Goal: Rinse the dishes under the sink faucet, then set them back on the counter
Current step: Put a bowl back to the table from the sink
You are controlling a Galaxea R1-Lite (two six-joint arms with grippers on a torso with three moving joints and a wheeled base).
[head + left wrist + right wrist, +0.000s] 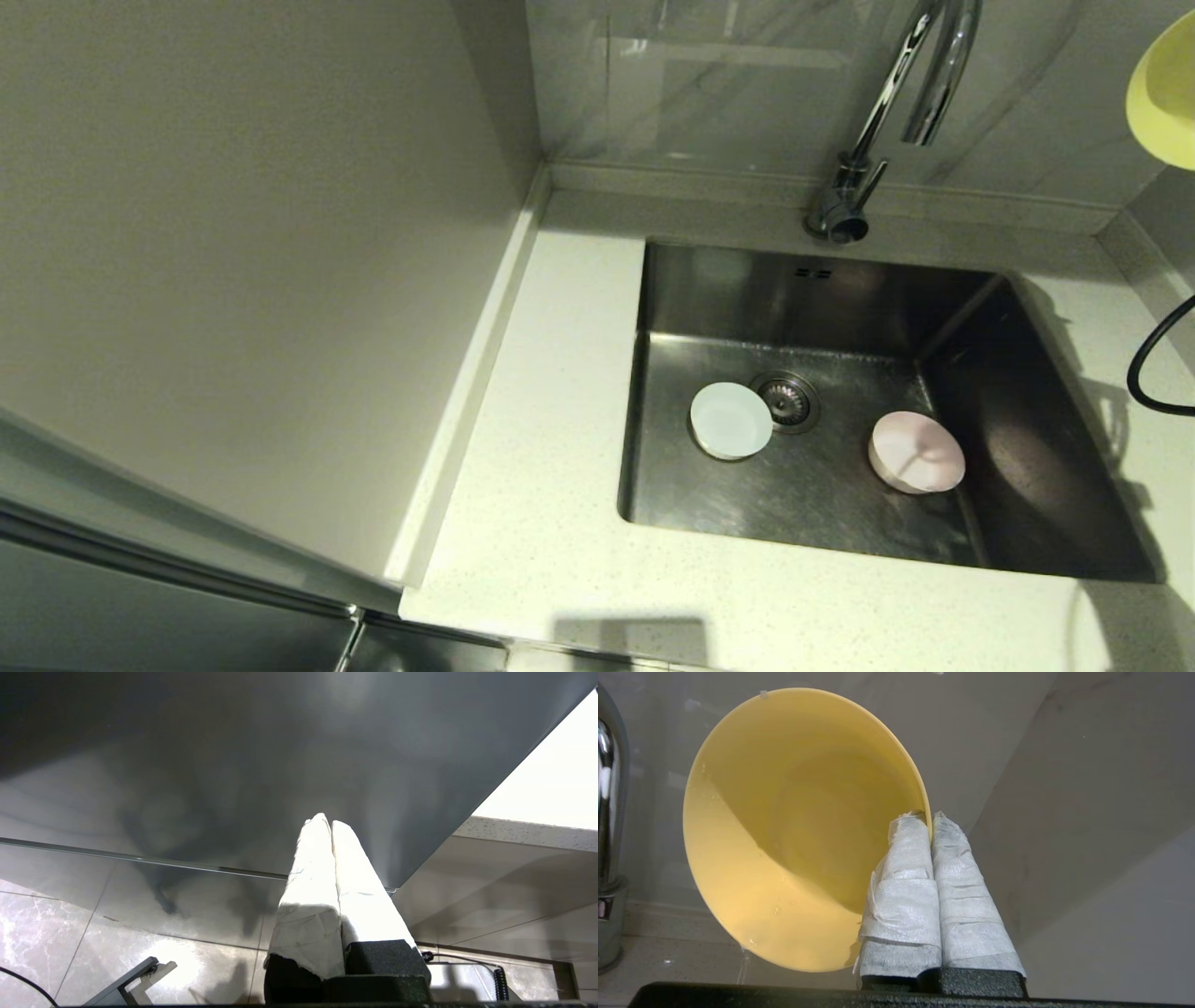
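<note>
- The right wrist view shows the right end effector (930, 817) pinching the rim of the yellow-green bowl (784, 830), one taped finger inside the rim and one outside; the head view shows only an edge of that bowl (1162, 93) at the far right, raised above the table (551, 523).
- The bowl is tilted with its opening toward the wrist camera, and small droplets cling to its inner wall.
- The left wrist view shows the left end effector (331, 822) with its taped fingers pressed together and holding nothing, hanging low beside a grey cabinet front (233, 765) over a tiled floor (60, 933); the head view does not show it.
- The white bowl (731, 420) rests on the floor of the sink (812, 289), just left of the strainer drain (785, 401).
- The pale pink bowl (916, 452) lies well to the right of the drain and appears to be upright.
- The chrome faucet (896, 84) rises behind the sink, its spout arched over the basin.
- A black cable (1148, 364) loops in at the right edge of the table.
</note>
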